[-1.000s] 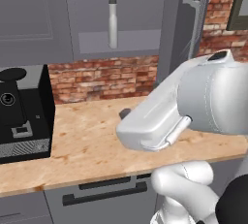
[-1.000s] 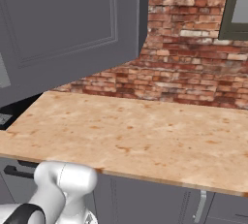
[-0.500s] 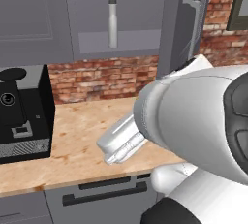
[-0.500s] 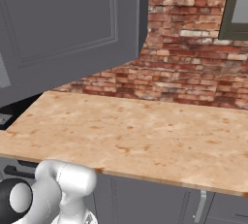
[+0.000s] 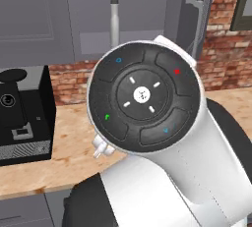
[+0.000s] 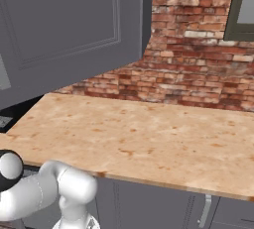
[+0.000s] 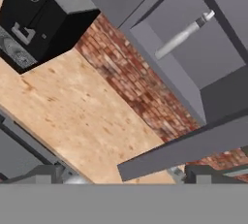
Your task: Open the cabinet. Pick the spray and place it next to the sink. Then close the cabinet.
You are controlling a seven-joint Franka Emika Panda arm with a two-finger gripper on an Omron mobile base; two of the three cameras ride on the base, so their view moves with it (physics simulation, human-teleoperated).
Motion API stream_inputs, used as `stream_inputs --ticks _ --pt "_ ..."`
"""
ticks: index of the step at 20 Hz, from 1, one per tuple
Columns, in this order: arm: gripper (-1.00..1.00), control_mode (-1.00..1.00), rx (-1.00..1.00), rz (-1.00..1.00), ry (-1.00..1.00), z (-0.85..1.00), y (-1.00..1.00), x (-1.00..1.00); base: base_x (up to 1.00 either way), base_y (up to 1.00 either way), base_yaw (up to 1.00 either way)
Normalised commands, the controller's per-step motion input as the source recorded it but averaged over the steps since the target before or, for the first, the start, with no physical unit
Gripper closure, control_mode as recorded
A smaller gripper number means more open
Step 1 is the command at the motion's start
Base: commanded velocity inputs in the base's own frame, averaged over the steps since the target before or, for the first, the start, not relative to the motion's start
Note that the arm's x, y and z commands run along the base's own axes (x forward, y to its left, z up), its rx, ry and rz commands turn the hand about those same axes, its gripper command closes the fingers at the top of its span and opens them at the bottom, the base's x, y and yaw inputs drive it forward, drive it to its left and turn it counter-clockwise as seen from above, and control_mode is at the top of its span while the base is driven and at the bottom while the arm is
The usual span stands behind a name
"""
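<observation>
The wooden surface (image 6: pixel 149 139) runs below a brick wall (image 6: pixel 198 74). The cabinet (image 6: pixel 74 29) stands open, the spray (image 5: pixel 114 17) upright inside. I cannot tell the gripper's state.

A light speckled wooden countertop (image 6: pixel 144 134) runs along a red brick back wall (image 6: pixel 198 69). A black boxy coffee machine (image 5: pixel 22 115) stands on its left part. Inside the open dark-grey wall cabinet, a grey shelf (image 7: pixel 169 72) carries a slim pale spray bottle (image 5: pixel 114 17), standing upright.

A black coffee machine (image 5: pixel 24 115) stands on the left of the light wooden counter (image 6: pixel 149 139), against the red brick wall (image 6: pixel 198 59). Below the counter's front edge run grey drawer fronts (image 6: pixel 163 205). A dark-framed window (image 6: pixel 244 7) sits at upper right.
</observation>
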Motion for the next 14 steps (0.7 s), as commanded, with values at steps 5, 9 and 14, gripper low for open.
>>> stream_inputs --ticks 5,9,14 --pt "-1.00 -1.00 -0.11 0.00 -0.12 -0.13 0.01 0.47 0.00 0.00 0.00" --pt "-1.00 -1.00 -0.07 0.00 -0.19 -0.30 0.00 0.47 0.00 0.00 0.00" --pt "-1.00 -1.00 0.00 0.00 -0.20 -0.31 0.00 0.28 0.00 0.00 0.00"
